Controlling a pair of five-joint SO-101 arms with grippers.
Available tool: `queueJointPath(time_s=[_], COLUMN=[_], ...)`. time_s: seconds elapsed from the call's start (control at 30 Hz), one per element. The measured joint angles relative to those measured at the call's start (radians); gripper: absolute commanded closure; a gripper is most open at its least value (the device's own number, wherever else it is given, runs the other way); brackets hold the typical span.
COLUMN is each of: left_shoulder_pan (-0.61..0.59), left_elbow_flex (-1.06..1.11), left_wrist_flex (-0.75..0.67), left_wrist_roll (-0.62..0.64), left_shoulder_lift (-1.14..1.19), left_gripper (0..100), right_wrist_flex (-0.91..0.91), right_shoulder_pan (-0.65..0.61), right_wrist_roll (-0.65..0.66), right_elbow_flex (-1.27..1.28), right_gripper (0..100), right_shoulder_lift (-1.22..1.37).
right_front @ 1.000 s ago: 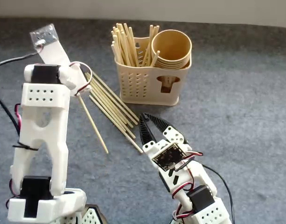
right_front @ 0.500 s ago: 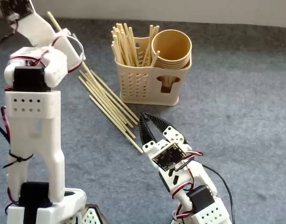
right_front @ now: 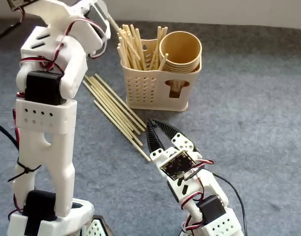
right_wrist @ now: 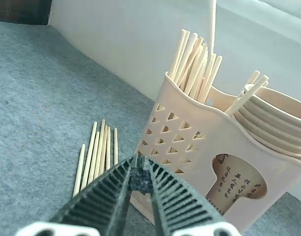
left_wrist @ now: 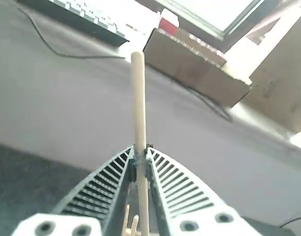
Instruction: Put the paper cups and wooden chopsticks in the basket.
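Left wrist view first: the left gripper (left_wrist: 140,156) was clamped tight on a single chopstick (left_wrist: 138,98), jaws pressed against both its sides. The stick stood straight up past the tips, and its lower end ran out of frame. A couple of pale stick tips (left_wrist: 130,223) poked up low between the jaws, too cropped to place.

On to the right wrist view: the right gripper (right_wrist: 140,169) was closed, tips together, with nothing in them. Just beyond stood the basket (right_wrist: 189,157), its far side cut off at the edge. A bundle of chopsticks (right_wrist: 194,54) stood in one compartment and the stacked cups (right_wrist: 273,123) sat in the other (their rims and part of their sides showed). Loose chopsticks (right_wrist: 98,152) lay side by side on the grey mat (right_wrist: 37,88) beside the basket.

From the high view, the left arm (right_front: 47,98) reared up and blocked most of its own gripper. Only a short piece of the held stick showed, near the basket's upper left corner. The loose sticks lay slanting between that arm and the basket. The right gripper sat low in front of the basket, not touching it.
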Motion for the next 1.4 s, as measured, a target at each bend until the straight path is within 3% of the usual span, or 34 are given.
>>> queueJointPath(time_s=[0.13,0.37,0.57,1.07,1.4], left_shoulder_pan=[-0.002,0.018,0.014,0.043,0.04], left_elbow_flex=[0.018,0.127,0.189,0.149,-0.055], left_wrist_flex=[-0.138,-0.256,-0.258,-0.006,0.428], left_wrist_roll=[-0.015,-0.207,-0.221,-0.227,-0.227], left_shoulder_lift=[-0.002,0.066,0.072,0.072,0.072], left_gripper=[99,99,83,83,83], right_wrist_flex=[0.0,0.0,0.0,0.0,0.0], right_shoulder_pan=[0.0,0.0,0.0,0.0,0.0], right_wrist_roll=[0.0,0.0,0.0,0.0,0.0], right_elbow_flex=[0.0,0.0,0.0,0.0,0.0], right_gripper=[99.2,99.2,99.2,99.2,99.2], right_shoulder_lift=[0.0,0.0,0.0,0.0,0.0])
